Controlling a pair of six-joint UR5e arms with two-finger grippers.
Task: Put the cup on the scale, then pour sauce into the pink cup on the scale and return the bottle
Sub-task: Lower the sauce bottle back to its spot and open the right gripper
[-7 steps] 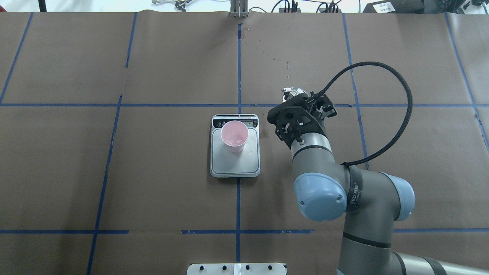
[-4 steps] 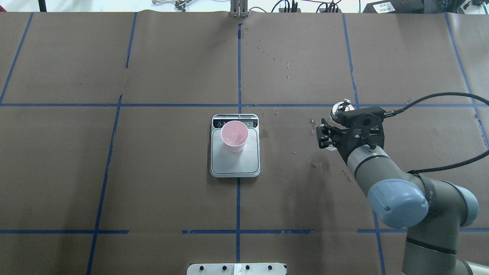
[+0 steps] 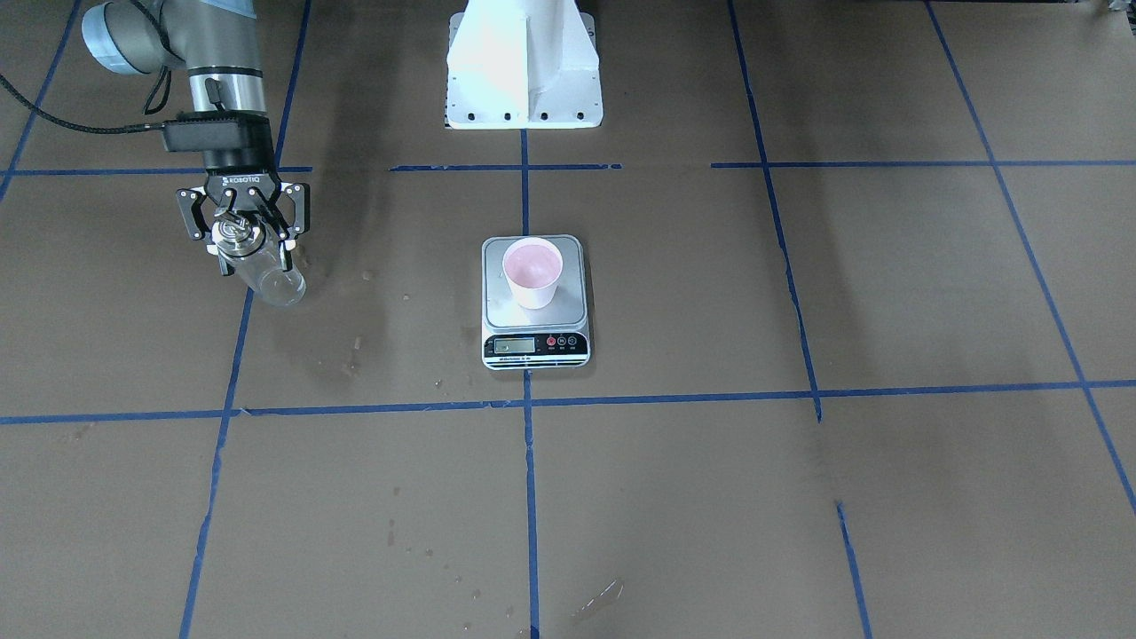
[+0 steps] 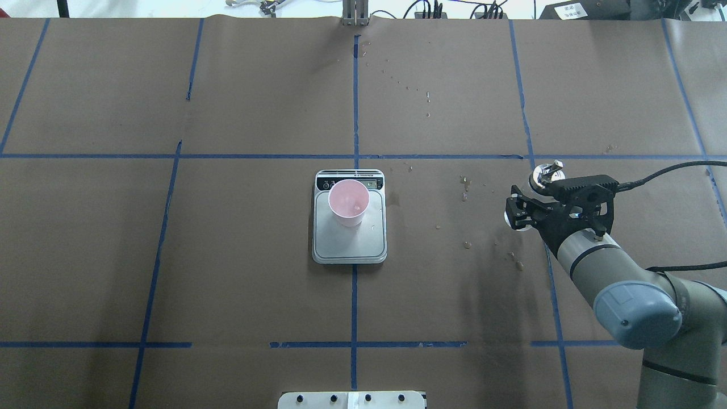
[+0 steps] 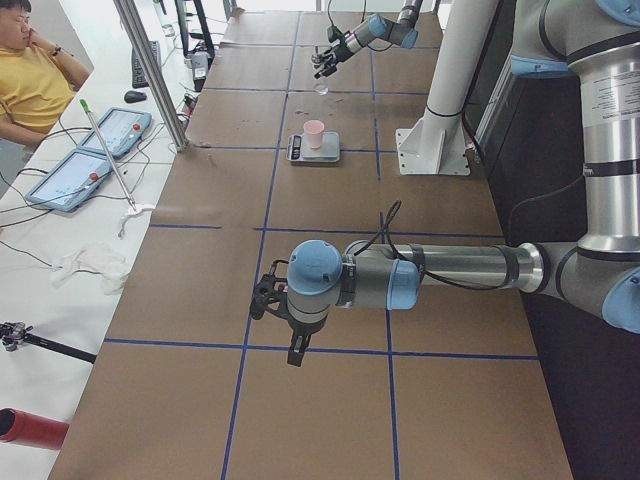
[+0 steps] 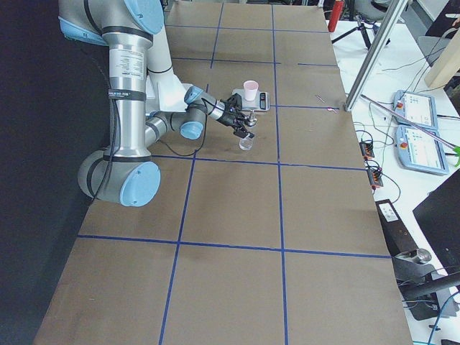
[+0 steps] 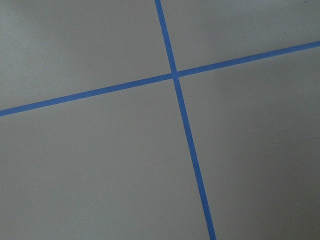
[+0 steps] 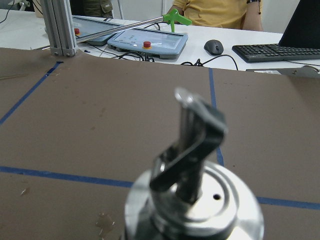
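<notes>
1. My right end effector (image 3: 249,248) is clamped around the bottle (image 3: 268,277), one finger on each side of the glass just under the silver cap (image 4: 540,180).
2. The bottle hangs roughly upright in that grip. In the right wrist view its pour spout (image 8: 197,125) sticks up right in front of the lens.
3. I cannot tell whether the bottle's base touches the table (image 4: 255,102) or sits just above it.
4. I cannot make out the sauce through the glass.
5. Taking 12 o'clock as straight away from my base, the bottle is at 3 o'clock from the scale (image 4: 349,248) and well apart from it, close to a blue tape line (image 4: 528,136).
6. Small wet spots (image 4: 466,183) dot the table between the bottle and the scale.
7. The scale lies flat on the centre tape line, with its black display strip (image 3: 535,345) at the 12 o'clock end.
8. The cup (image 4: 348,202) stands upright on the steel plate, towards the 12 o'clock end and just beside the display strip.
9. My left end effector (image 5: 268,300) hangs over bare table far off at 9 o'clock. It shows only in the left side view, so I cannot tell how its fingers are set.
10. Its wrist camera sees only a crossing of tape (image 7: 175,75).
</notes>
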